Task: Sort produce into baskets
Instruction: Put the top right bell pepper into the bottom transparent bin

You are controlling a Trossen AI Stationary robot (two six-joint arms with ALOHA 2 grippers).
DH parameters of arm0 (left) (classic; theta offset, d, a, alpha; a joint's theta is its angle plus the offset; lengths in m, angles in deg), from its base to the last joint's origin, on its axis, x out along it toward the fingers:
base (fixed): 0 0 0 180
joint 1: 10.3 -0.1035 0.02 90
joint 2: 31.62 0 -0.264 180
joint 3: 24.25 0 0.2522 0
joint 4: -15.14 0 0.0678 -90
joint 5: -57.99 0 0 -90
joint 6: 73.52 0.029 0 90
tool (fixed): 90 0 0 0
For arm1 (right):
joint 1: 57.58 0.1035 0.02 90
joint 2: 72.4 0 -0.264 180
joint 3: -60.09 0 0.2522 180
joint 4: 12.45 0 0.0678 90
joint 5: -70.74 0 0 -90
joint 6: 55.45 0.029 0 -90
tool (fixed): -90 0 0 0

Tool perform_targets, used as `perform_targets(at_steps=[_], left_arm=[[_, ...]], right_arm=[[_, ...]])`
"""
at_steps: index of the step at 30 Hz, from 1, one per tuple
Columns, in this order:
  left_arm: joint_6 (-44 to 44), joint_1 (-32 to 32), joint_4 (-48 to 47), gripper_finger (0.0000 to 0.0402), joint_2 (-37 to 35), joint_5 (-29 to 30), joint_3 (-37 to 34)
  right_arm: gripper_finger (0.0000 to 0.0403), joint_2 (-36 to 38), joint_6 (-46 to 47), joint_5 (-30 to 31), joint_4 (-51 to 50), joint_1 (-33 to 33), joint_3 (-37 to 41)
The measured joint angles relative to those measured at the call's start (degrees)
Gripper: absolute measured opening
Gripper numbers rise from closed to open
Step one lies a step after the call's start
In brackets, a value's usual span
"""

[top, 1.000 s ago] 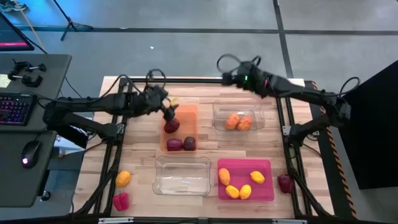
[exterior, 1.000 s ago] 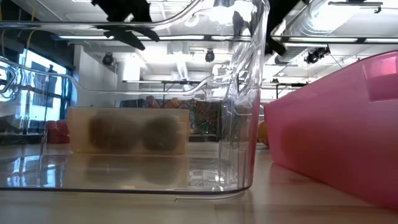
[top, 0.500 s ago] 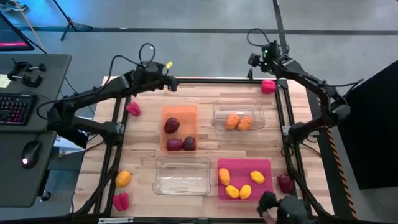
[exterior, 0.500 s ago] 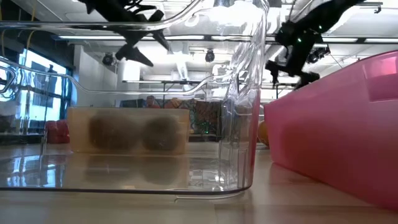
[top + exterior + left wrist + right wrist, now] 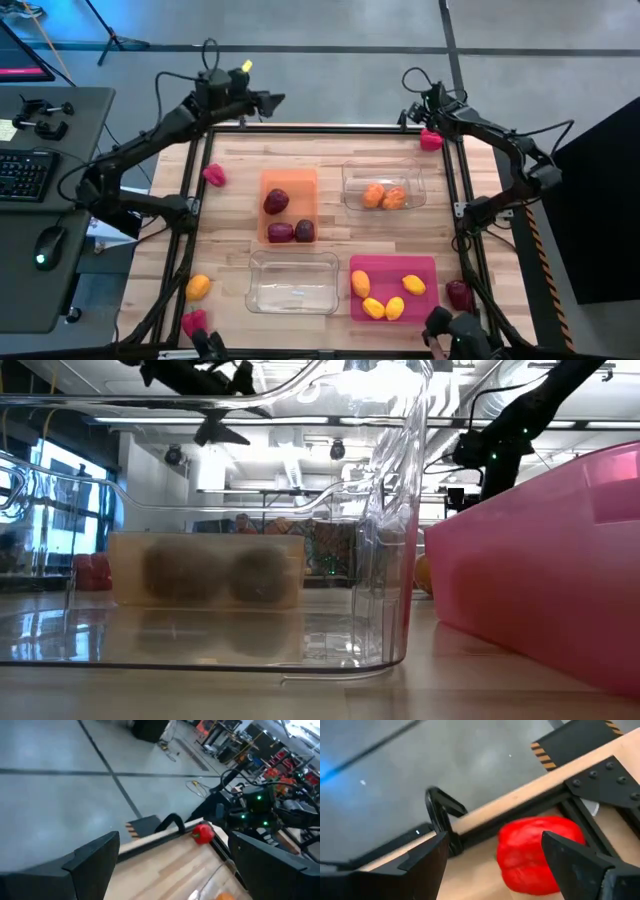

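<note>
While both arms hang at the table's far edge, left gripper [image 5: 172,857] jaws open, right gripper [image 5: 495,855] jaws open over red pepper [image 5: 537,852]

Left gripper [image 5: 268,99] open, far edge; right gripper [image 5: 492,857] open, far-right corner.

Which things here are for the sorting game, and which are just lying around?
For the game: orange tray, pink tray, two clear trays, dark red produce, oranges, lemons, red peppers, both open pincers.

Just lying around: keyboard, mouse, desk.
</note>
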Motion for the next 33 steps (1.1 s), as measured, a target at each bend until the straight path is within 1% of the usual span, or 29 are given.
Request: perform_targets(at_steps=[6,7,11,16,17,21,24,27,33], left_arm=[[7.71,-3.51,-1.56,0.0360,-0.02,-0.72,3.61],[8.76,-3.79,-1.65,0.0360,-0.02,-0.69,3.88],[11.94,-4.71,-1.81,0.0360,-0.02,-0.83,4.64],[14.41,-5.05,-3.24,0.0360,-0.02,-0.79,4.65],[14.79,-5.10,-3.41,0.0360,-0.02,-0.80,4.65],[16.11,-5.10,-4.30,0.0360,-0.02,-0.79,4.65],[16.20,-5.10,-4.49,0.0360,-0.02,-0.79,4.65],[16.25,-5.10,-4.43,0.0360,-0.02,-0.79,4.65],[16.23,-5.10,-4.43,0.0360,-0.02,-0.77,4.65]], right_arm=[[0.0309,-1.55,4.93,5.02,2.37,0.92,0.11],[0.0309,-1.89,4.37,5.50,2.59,0.93,0.11],[0.0309,-3.55,-3.50,5.17,2.14,0.57,0.11],[0.0309,-5.03,-3.65,5.62,2.74,0.04,0.11],[0.0309,-5.56,-4.07,5.27,2.96,-0.16,0.11],[0.0309,-7.69,-6.53,-0.48,3.78,-1.77,-0.19],[0.0309,-8.50,-8.25,-0.70,5.10,-1.93,-0.24],[0.0309,-7.95,-8.42,-2.07,4.43,-1.83,-0.17],[0.0309,-5.68,-7.68,-7.54,1.97,-1.31,0.02]])
